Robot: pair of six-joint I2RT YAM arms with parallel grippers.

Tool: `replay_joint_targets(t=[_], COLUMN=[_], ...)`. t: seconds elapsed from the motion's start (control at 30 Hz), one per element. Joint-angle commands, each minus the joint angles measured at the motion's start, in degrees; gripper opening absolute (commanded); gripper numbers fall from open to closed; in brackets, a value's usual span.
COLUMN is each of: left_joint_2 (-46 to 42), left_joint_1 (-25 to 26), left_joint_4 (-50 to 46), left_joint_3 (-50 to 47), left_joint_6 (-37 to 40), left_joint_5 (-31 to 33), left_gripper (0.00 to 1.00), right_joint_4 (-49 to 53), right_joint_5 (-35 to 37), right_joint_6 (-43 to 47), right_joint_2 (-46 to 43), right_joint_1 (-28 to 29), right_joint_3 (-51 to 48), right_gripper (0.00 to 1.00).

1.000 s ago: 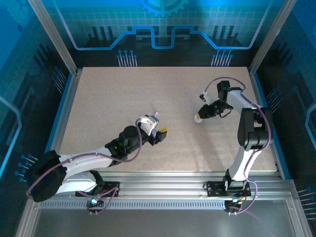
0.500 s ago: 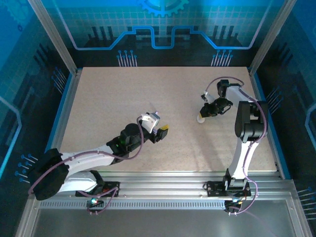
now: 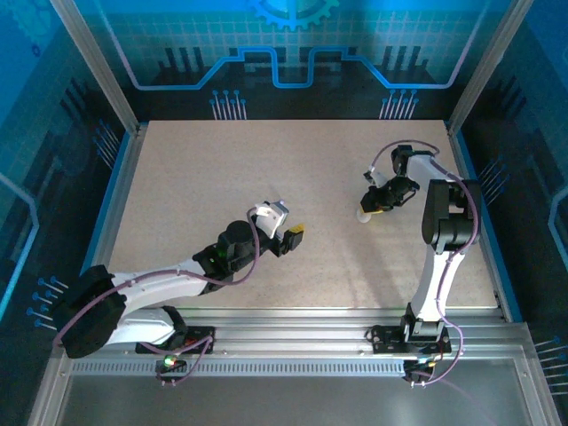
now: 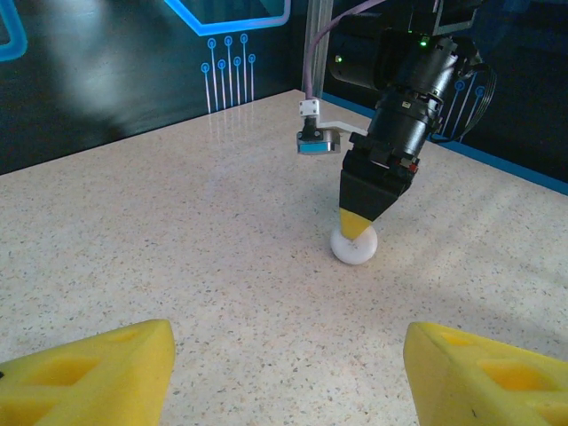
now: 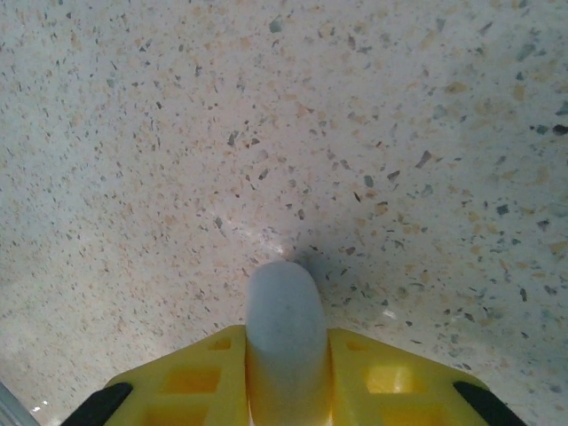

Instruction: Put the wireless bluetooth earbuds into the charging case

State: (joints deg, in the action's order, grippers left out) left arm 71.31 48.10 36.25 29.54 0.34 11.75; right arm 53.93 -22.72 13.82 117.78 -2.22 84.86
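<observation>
The speckled beige bench (image 3: 195, 177) carries both arms at its near edge. The left arm (image 3: 169, 284) lies low from the near left corner toward the middle of the bench, and the right arm (image 3: 444, 231) rises from the near right side and bends back over the right half. The left claw (image 3: 291, 238) hangs over the middle of the bench, a little toward the near edge; its wrist view shows its yellow fingers (image 4: 89, 373) standing wide apart with nothing between them, and the right claw and the case on the bench ahead. The right claw (image 4: 358, 227) points steeply down on the right half of the bench, about midway between the far and near edges and well apart from the left claw. Its jaws are narrow. In its own wrist view the two yellow fingers (image 5: 186, 382) sit tight against either side of the charging case (image 5: 284, 328), with no gap visible between pad and plastic. The case is a small rounded piece that looks pale, almost white, here. From the left wrist view it shows as a round button directly under the tip of the right claw, its underside touching the bench and a soft shadow beside it.
</observation>
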Motion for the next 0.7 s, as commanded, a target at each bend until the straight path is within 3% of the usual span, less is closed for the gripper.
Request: replay_joint_targets(t=[0.0, 0.4, 0.67], left_joint_2=[0.5, 0.0, -1.2], left_joint_1=[-0.3, -0.5, -0.6], left_joint_4=[0.7, -2.6, -6.6], left_joint_3=[1.7, 3.8, 5.0], left_joint_6=[-0.6, -1.3, -3.0], left_joint_5=[-0.9, -0.8, -0.6], left_gripper=[0.70, 0.70, 0.71], right_joint_4=[-0.5, -3.0, -5.0], right_joint_5=[1.7, 4.0, 4.0], right_joint_6=[-1.6, -4.1, -7.0], right_joint_2=[0.6, -4.5, -9.2], right_joint_1=[-1.3, -1.6, -1.1], right_joint_3=[-0.5, -0.2, -0.9], right_gripper=[0.30, 0.53, 0.57])
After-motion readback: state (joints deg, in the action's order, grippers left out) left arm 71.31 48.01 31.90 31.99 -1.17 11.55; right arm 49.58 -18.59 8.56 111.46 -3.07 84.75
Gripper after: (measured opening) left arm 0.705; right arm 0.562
